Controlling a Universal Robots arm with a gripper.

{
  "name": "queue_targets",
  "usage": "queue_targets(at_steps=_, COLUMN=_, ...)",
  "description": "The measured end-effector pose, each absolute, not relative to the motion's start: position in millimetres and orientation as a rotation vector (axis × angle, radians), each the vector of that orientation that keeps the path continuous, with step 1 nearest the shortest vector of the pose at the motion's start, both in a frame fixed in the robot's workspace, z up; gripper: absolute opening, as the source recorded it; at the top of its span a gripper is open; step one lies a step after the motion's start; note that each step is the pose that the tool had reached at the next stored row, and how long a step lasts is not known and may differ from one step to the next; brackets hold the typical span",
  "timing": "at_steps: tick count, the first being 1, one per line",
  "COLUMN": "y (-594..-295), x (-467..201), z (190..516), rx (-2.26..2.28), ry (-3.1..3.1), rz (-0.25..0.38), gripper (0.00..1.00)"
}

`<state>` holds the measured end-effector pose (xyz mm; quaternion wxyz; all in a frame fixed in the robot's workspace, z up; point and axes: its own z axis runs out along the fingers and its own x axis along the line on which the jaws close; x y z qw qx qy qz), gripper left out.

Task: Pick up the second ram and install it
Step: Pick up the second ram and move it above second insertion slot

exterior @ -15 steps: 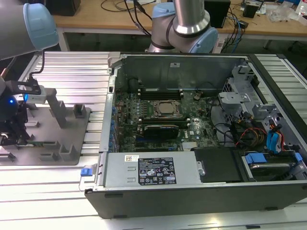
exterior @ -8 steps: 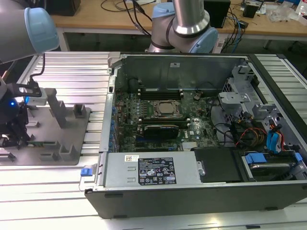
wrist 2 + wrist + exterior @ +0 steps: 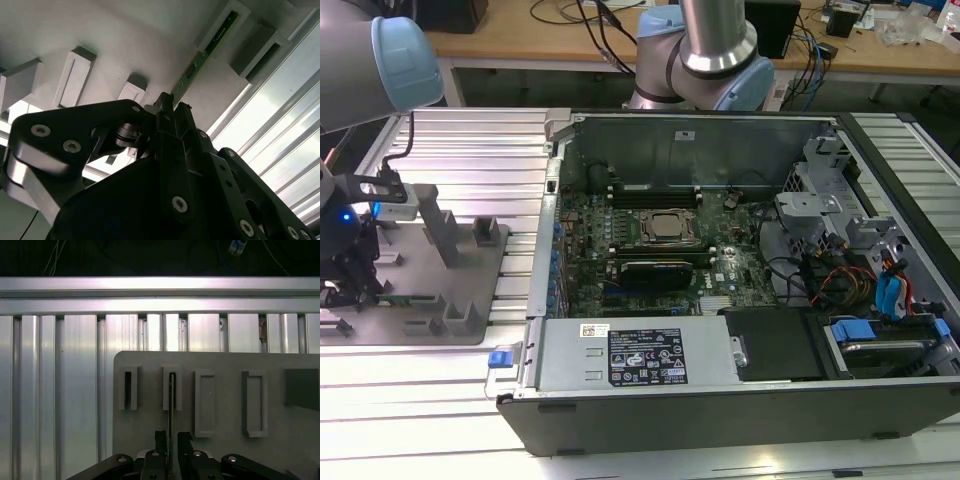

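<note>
The second ram [image 3: 171,400] is a thin green stick standing on edge in a slot of the grey fixture plate [image 3: 280,440]. In the second wrist view the same ram [image 3: 206,52] runs from that slot back to the fingertips. My gripper [image 3: 171,439] hangs over the plate with one black finger [image 3: 161,440] on each side of the stick, not yet closed on it. In the exterior view the gripper [image 3: 350,285] is low over the fixture plate [image 3: 430,325] at the exterior view's left, well away from the open computer case [image 3: 720,380].
Grey fixture blocks [image 3: 445,235] stand on the plate beside the gripper. The plate lies on a ribbed aluminium table [image 3: 60,390]. Inside the case are the motherboard's black memory slots [image 3: 655,195], a processor socket [image 3: 668,228], cables and drive bays [image 3: 880,300].
</note>
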<state>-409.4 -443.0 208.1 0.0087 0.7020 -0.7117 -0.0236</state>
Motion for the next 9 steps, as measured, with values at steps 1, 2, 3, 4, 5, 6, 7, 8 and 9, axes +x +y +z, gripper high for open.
queue_targets(at_steps=1, y=-443.0, x=-409.4, z=208.1, rx=2.193, ry=-2.224, rz=-0.074, gripper=0.21)
queue_targets(at_steps=2, y=-443.0, x=-409.4, z=208.1, rx=2.193, ry=-2.224, rz=-0.074, gripper=0.21)
queue_targets(at_steps=3, y=-442.9, x=-409.5, z=208.0, rx=2.193, ry=-2.224, rz=-0.074, gripper=0.21)
queue_targets(at_steps=4, y=-442.9, x=-409.5, z=208.1, rx=2.193, ry=-2.224, rz=-0.074, gripper=0.21)
queue_targets(at_steps=5, y=-443.0, x=-409.5, z=208.1, rx=2.193, ry=-2.224, rz=-0.074, gripper=0.21)
queue_targets(at_steps=6, y=-443.0, x=-409.5, z=208.0, rx=2.193, ry=-2.224, rz=-0.074, gripper=0.21)
queue_targets(at_steps=7, y=-442.9, x=-409.5, z=208.0, rx=2.193, ry=-2.224, rz=-0.074, gripper=0.21)
queue_targets(at_steps=8, y=-442.9, x=-409.4, z=208.0, rx=2.193, ry=-2.224, rz=-0.074, gripper=0.21)
queue_targets(at_steps=9, y=-442.9, x=-409.4, z=208.0, rx=2.193, ry=-2.224, rz=-0.074, gripper=0.21)
